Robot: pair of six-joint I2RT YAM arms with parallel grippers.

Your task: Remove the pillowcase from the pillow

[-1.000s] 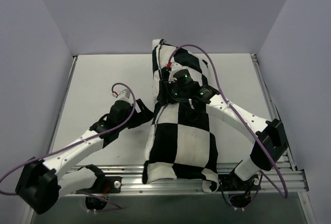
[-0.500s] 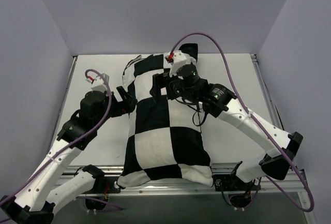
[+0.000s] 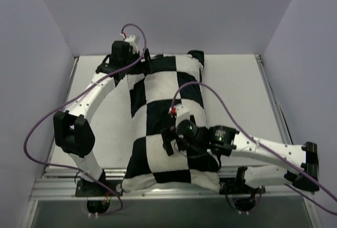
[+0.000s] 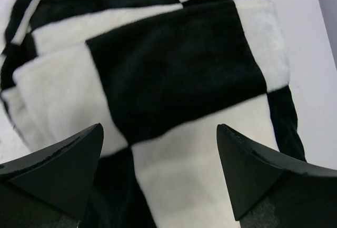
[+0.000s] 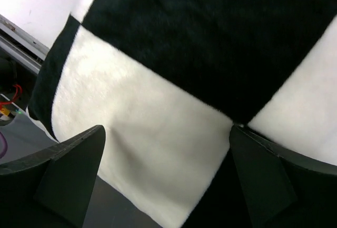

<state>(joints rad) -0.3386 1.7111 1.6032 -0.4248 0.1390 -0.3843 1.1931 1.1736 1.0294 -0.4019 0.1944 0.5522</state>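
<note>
We see the left hand (image 4: pixel 158 178) spread wide, gripping nothing, poised over the far left corner of the checkerboard pillowcase (image 3: pixel 168 107). The right hand (image 5: pixel 166 183) is likewise wide and empty above its near end. The plump case lies lengthwise on the table (image 3: pixel 242 96), its near edge at the mounting rail (image 3: pixel 58 186).

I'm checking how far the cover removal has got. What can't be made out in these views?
- The pillow: shown in no view; the pillowcase wraps it all round.
- The pillowcase's opening: not visible in the top view. The left gripper covers the far corner, and the right gripper covers part of the near end.
- Contact: both grippers are open, but the wrist views don't show whether they touch the fabric.
</note>
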